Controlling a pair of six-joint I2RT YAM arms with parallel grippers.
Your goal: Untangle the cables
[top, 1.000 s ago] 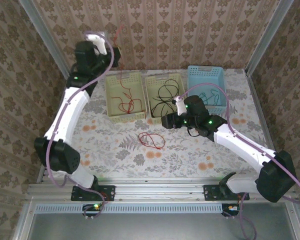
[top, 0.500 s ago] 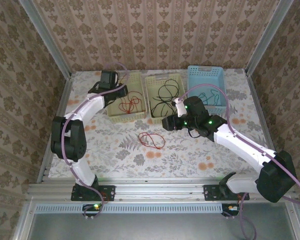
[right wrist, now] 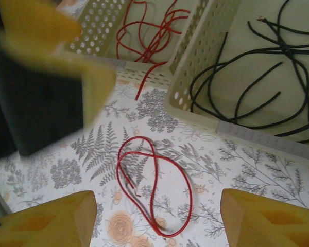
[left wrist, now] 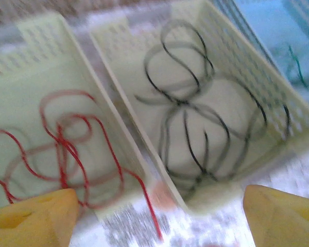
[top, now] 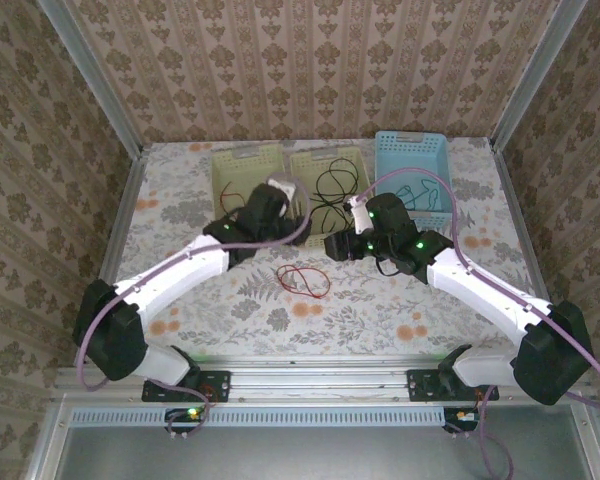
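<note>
Left tool [left wrist: 159, 221] swung down, released like right tool [right wrist: 159, 216]; loose red cable [top: 302, 281] lies left-right.

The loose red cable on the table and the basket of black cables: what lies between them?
Bare tablecloth separates the red cable from the basket, in the right wrist view.

A red cable [right wrist: 153, 190] loops flat under the right gripper [right wrist: 155, 218]; red cables [right wrist: 149, 31] and black cables [right wrist: 268, 77] curl beyond.
</note>
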